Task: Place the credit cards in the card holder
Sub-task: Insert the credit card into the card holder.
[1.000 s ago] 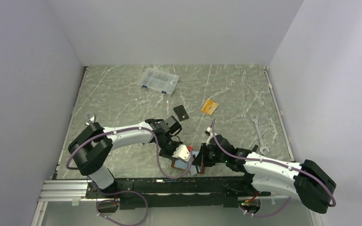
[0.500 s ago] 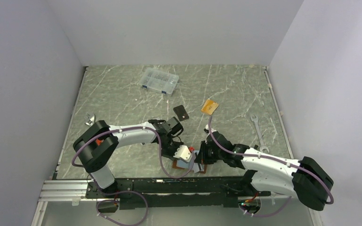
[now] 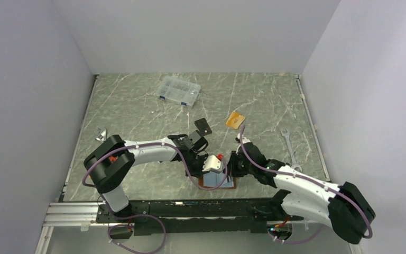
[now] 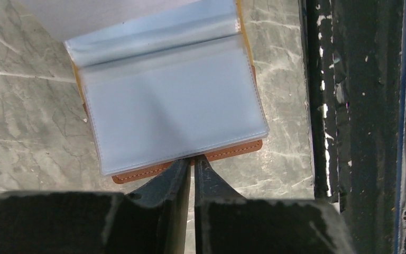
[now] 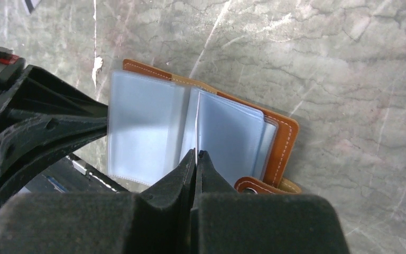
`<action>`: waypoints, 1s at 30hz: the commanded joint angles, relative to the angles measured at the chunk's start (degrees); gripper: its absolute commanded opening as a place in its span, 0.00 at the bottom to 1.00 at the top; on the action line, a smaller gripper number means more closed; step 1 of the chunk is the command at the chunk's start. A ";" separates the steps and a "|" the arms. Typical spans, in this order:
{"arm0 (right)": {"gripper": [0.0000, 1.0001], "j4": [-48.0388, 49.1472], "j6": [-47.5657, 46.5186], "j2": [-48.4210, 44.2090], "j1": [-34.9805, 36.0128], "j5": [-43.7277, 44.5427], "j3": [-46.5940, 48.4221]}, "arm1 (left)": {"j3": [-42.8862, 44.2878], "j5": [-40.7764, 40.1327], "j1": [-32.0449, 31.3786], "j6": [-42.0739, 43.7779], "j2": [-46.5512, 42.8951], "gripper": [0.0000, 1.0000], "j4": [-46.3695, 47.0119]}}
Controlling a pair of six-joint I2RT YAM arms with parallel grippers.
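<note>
The left end effector [image 4: 193,159] has its two black fingers pressed almost together, pinching the stitched near edge of a brown leather card holder [image 4: 164,100]. The right end effector [image 5: 196,153] is also pressed together, pinching the edge of one of the holder's clear plastic sleeves [image 5: 227,140] near the spine. The holder lies open and flat on the green-grey marbled desk [image 3: 137,106], its silvery sleeves fanned to both sides. Its small snap strap [image 5: 248,186] sticks out from under one cover, just beside the right fingers.

In the top view the two end effectors meet over the holder [image 3: 217,182], which sits close to the black rail [image 3: 190,209] at the desk's near edge. A thin orange credit card [image 3: 236,120] lies flat well beyond the holder. A small flat black rectangle [image 3: 203,126] also lies beyond the holder, and a clear plastic compartment box [image 3: 178,90] sits farther still. A silver wrench [image 3: 291,151] lies to the holder's right.
</note>
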 commanded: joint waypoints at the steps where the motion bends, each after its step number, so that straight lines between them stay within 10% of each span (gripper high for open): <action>1: 0.00 5.96 6.01 -7.48 -0.23 3.02 -4.95 | -0.40 0.87 -0.53 -5.16 0.65 0.12 2.62; 12: 0.00 23.96 11.78 -3.78 -0.03 -2.91 -10.46 | -1.90 -2.80 0.09 -2.63 -7.28 0.09 -1.95; 30: 0.00 24.75 12.16 -0.66 1.69 -0.41 -12.22 | 11.61 -6.29 -2.94 23.54 -5.65 0.06 -15.49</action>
